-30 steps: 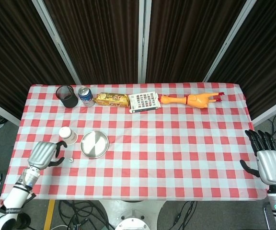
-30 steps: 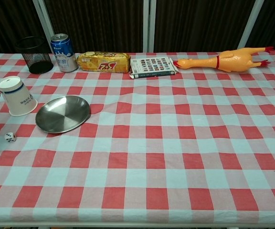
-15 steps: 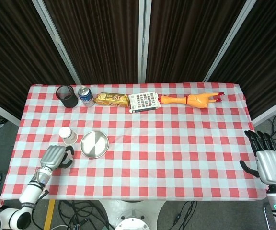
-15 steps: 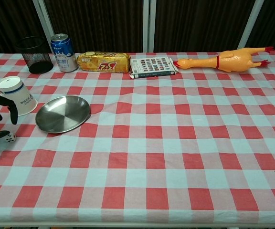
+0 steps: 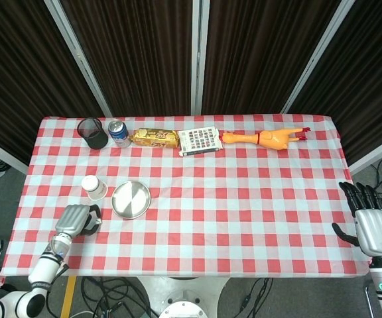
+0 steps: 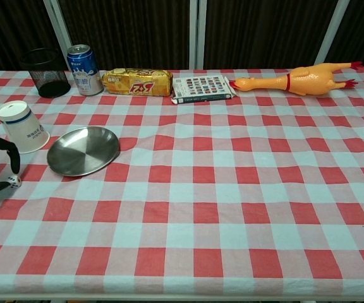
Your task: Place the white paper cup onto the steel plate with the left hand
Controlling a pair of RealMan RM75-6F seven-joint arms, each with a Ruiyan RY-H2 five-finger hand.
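Over the last second my left hand (image 5: 75, 219) has come down and is now low at the near left, short of the white paper cup (image 6: 23, 127). The cup stands upside down and untouched, just left of the round steel plate (image 6: 83, 150), so the grasp of the cup is not yet begun. My fingers (image 6: 10, 153) are closing on a small white die (image 6: 11, 182). My right hand (image 5: 373, 224) rests empty, spread, at the far right edge.
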